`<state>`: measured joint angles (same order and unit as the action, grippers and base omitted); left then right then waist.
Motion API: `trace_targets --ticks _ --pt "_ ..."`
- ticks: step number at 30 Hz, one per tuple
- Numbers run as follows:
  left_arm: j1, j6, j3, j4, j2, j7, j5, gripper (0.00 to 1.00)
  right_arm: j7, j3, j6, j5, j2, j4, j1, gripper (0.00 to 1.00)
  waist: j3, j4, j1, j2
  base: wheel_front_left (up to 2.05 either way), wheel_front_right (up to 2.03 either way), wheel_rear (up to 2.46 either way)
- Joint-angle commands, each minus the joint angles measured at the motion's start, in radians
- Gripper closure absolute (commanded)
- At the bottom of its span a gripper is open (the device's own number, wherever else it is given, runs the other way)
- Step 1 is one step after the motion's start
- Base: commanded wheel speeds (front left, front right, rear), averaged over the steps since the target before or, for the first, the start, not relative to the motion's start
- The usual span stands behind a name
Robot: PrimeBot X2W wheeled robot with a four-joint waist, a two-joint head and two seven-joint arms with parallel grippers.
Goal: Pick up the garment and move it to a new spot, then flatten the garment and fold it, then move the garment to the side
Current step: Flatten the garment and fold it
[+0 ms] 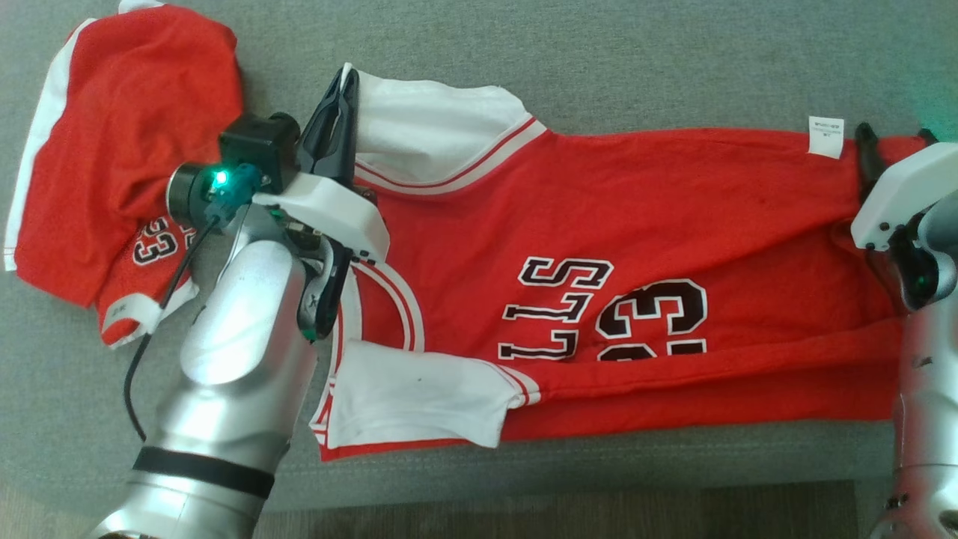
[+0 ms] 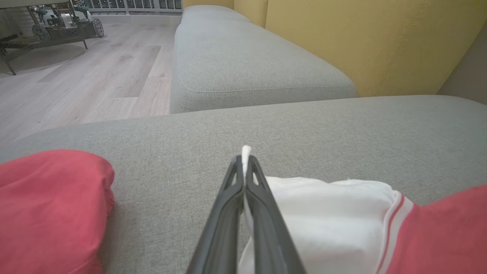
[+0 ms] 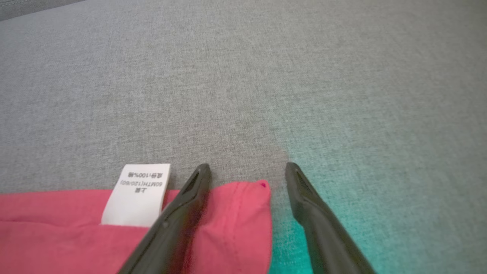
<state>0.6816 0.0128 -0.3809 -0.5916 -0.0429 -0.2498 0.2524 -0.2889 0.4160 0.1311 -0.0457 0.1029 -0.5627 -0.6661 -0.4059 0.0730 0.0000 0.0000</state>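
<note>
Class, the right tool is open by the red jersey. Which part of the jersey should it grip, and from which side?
Probably the hem corner of the jersey, beside the white care label. It lies flat with a free edge on the grey cushion, between the open right tool's fingers. Come from the bare cushion side, opposite the sleeve pinched by the left tool.
</note>
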Motion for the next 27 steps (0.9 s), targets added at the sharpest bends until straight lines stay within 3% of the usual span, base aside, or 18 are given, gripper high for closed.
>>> trace_targets --ticks 1,2,3,4,5,6,18,27 --pt "0.039 -0.001 0.021 0.025 -0.018 -0.012 0.006 1.00 0.005 -0.014 0.000 -0.008 0.008 0.014 -0.022 0.00 0.000 0.000 0.0000 0.0000 0.00 0.00 0.00" --pt "0.039 -0.001 0.022 0.024 -0.018 -0.012 0.006 1.00 0.004 -0.014 0.000 -0.009 0.007 0.007 -0.023 0.04 0.001 0.000 0.0000 0.0000 0.00 0.00 0.00" --pt "0.039 0.000 0.022 0.024 -0.018 -0.012 0.006 1.00 0.003 -0.016 0.000 -0.008 0.007 0.000 -0.023 0.33 0.001 -0.001 0.0000 0.0000 0.00 0.00 0.00" --pt "0.038 0.000 0.022 0.023 -0.018 -0.012 0.006 1.00 0.002 -0.017 0.000 -0.007 0.007 -0.006 -0.023 0.88 0.002 -0.001 0.0000 0.0000 0.00 0.00 0.00" --pt "0.038 0.000 0.022 0.023 -0.018 -0.012 0.006 1.00 0.002 -0.017 0.000 -0.007 0.007 -0.006 -0.023 0.88 0.002 -0.001 0.0000 0.0000 0.00 0.00 0.00" --pt "0.038 0.000 0.022 0.022 -0.018 -0.012 0.005 1.00 0.003 -0.019 0.000 -0.006 0.007 -0.011 -0.024 1.00 0.003 -0.002 0.0000 0.0000 0.00 0.00 0.00" --pt "0.015 0.021 0.065 0.046 -0.033 -0.012 0.010 1.00 0.118 -0.062 0.000 0.048 0.020 0.008 -0.028 1.00 0.049 -0.014 0.0000 0.0000 0.00 0.00 0.00" --pt "-0.029 0.032 0.108 0.078 -0.036 -0.012 0.012 1.00 0.205 -0.038 0.000 0.129 0.029 -0.008 -0.029 1.00 0.085 -0.008 0.0000 0.0000 0.00 0.00 0.00"
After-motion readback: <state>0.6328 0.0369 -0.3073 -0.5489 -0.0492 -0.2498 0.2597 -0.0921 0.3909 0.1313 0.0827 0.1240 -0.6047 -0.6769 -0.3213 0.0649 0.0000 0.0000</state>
